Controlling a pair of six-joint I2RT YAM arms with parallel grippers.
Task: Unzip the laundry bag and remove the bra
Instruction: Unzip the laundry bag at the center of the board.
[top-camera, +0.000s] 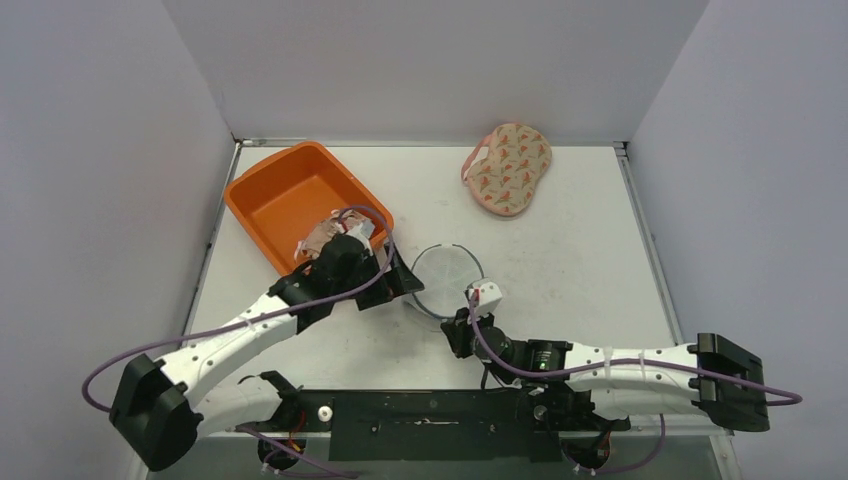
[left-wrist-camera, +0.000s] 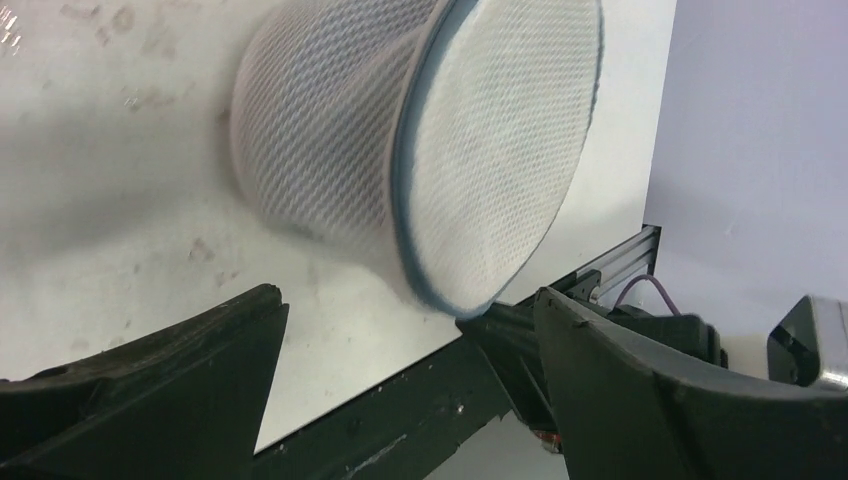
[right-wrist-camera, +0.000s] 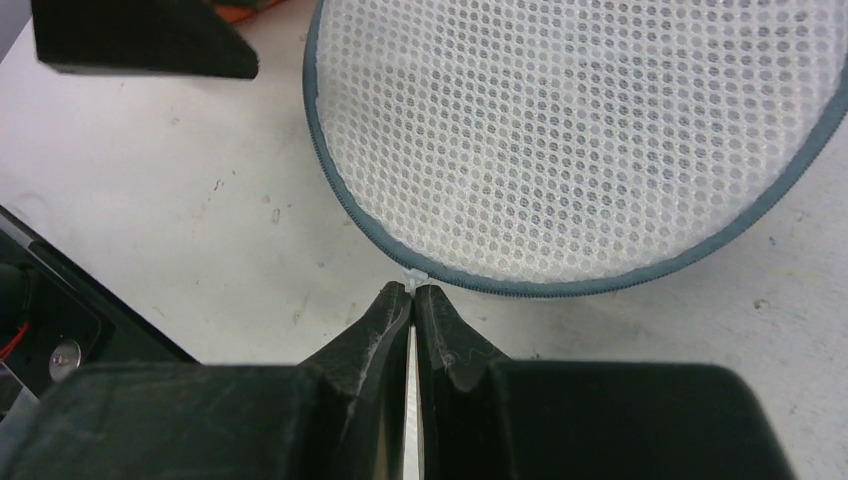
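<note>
White mesh fills both wrist views. It is the round white mesh laundry bag with a grey-blue zipper rim (top-camera: 445, 275) (left-wrist-camera: 470, 150) (right-wrist-camera: 590, 130), which sits on the white desk (top-camera: 560, 260) near its middle, between your two arms.

Your right gripper (top-camera: 472, 300) (right-wrist-camera: 413, 295) is at the bag's near edge. Its jaws are clenched together, pinching the small white zip pull (right-wrist-camera: 414, 279) right where it meets the zipper rim. From the right wrist view you cannot tell whether that zipper is open or closed.

Your left gripper (top-camera: 403, 282) (left-wrist-camera: 408, 300) is just beside the bag on its left. Its jaws are spread wide and released with nothing between them, and the bag is ahead of them but not touching.

The peach, red-printed padded bra (top-camera: 507, 168) lies outside the bag, on the far part of the desk and well apart from both grippers.

The orange rectangular plastic bin (top-camera: 290, 190) stands tilted at the far left. A crumpled pale fabric bundle (top-camera: 335, 232) shows at its near corner, just above your left wrist. You cannot tell from the overhead view what that bundle is, but it lies inside the bin.
</note>
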